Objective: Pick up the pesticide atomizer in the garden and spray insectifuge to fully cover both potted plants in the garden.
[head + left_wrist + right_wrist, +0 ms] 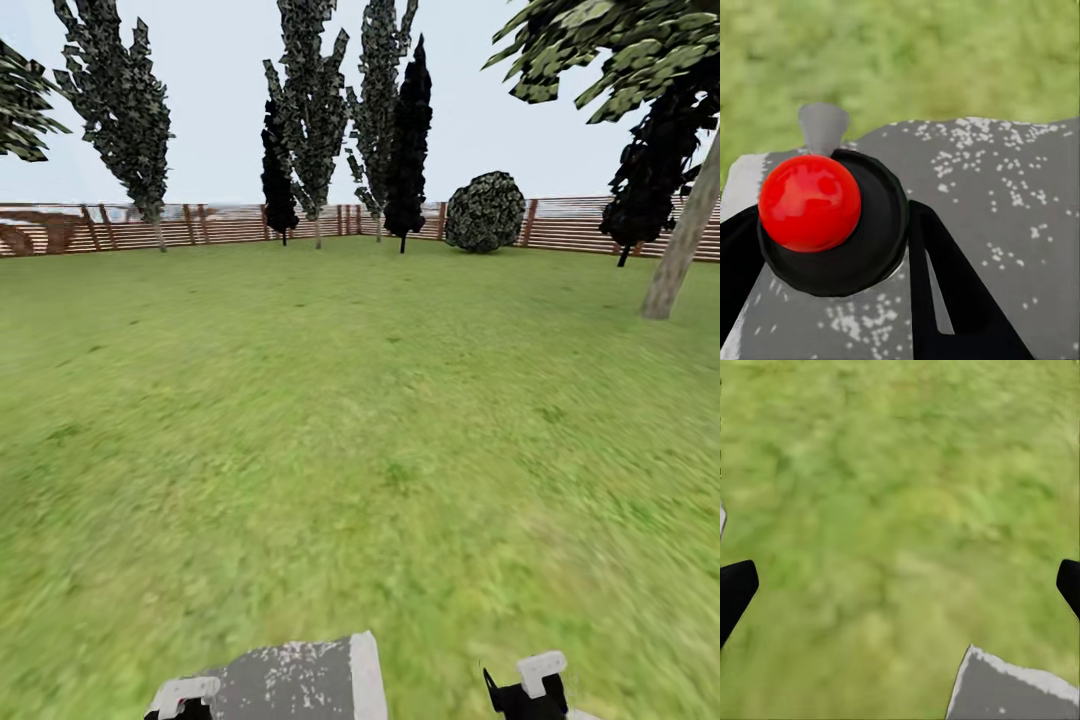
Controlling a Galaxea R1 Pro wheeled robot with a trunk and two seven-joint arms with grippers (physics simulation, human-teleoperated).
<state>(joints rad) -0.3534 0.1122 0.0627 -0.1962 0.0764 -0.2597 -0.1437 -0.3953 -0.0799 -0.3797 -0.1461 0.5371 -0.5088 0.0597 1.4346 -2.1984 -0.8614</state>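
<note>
Grey and speckled with white, a slab-like surface [300,680] lies at the bottom edge of the head view, left of centre, over the lawn [360,420]. The left wrist view shows what the head view does not: a glossy red knob [810,202] seated in a black collar [874,225], a grey nozzle [823,126] behind it, and the left gripper's black fingers [960,292] clamped against the sides of the pesticide atomizer's black collar. What the atomizer contains cannot be seen. The right gripper [900,585] hangs wide over bare grass, its dark fingertips at the frame's left and right edges. A slatted wooden fence [200,225], tall trees [310,110] and a round bush [485,212] line the upper part of the head view.
</note>
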